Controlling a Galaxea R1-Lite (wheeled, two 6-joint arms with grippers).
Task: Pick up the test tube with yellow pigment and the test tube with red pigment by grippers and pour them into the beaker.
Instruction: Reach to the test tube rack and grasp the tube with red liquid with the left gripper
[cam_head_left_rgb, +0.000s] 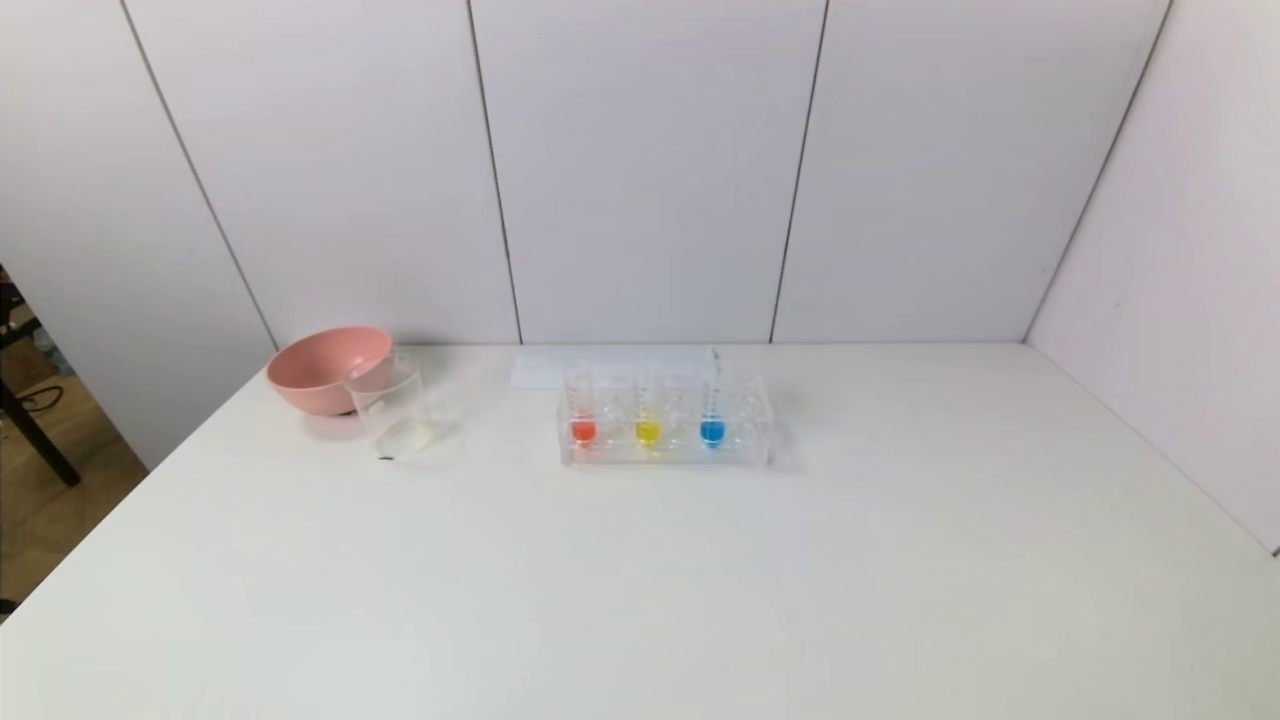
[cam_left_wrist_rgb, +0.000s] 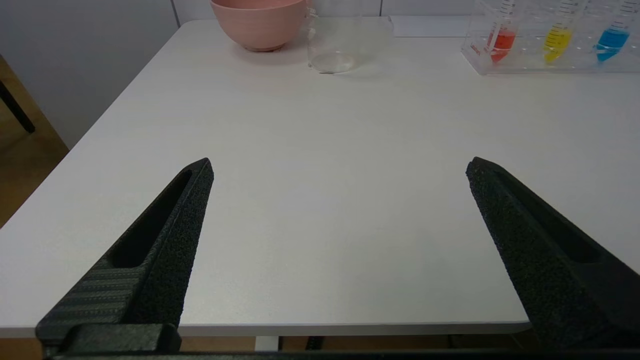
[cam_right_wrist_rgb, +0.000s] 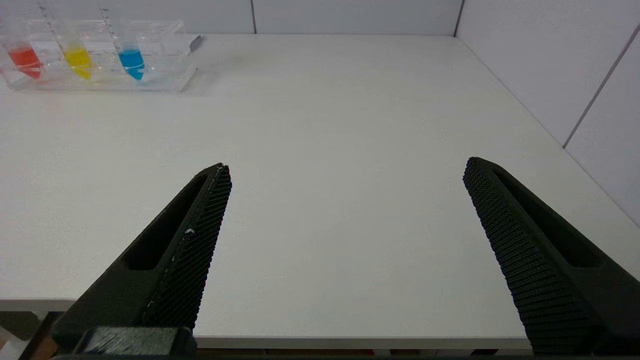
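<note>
1. Your left gripper (cam_left_wrist_rgb: 340, 165) sits over the near edge of the white table (cam_head_left_rgb: 700, 580), its two black fingers (cam_left_wrist_rgb: 170, 235) spread wide with only bare tabletop between them. It has hold of nothing.

2. Your right gripper (cam_right_wrist_rgb: 345, 167) sits likewise over the near edge, fingers (cam_right_wrist_rgb: 525, 250) spread just as wide, and it carries nothing. Neither gripper appears in the head view.

3. The beaker (cam_head_left_rgb: 392, 408) stands upright well ahead of your left gripper, roughly straight out from it. It is clear, with only a pale film visible at its base.

4. A pink bowl (cam_head_left_rgb: 330, 368) sits just beyond the beaker, a little to the left of it. Whether the two touch cannot be told.

5. The clear rack (cam_head_left_rgb: 665, 425) stands well ahead of both grippers: ahead and to the right of the left one, ahead and to the left of the right one.

6. The test tube with red pigment (cam_head_left_rgb: 583, 415) stands upright in the rack, at the end nearest the beaker and closest to your left gripper's line.

7. The test tube with yellow pigment (cam_head_left_rgb: 648, 415) stands upright in the rack, just beside the red one and apart from it.

8. A blue-tipped tube (cam_head_left_rgb: 712, 415) stands upright beyond the yellow one, the nearest of the three to your right gripper.

9. A flat white sheet (cam_head_left_rgb: 615, 365) lies on the table just behind the rack.
</note>
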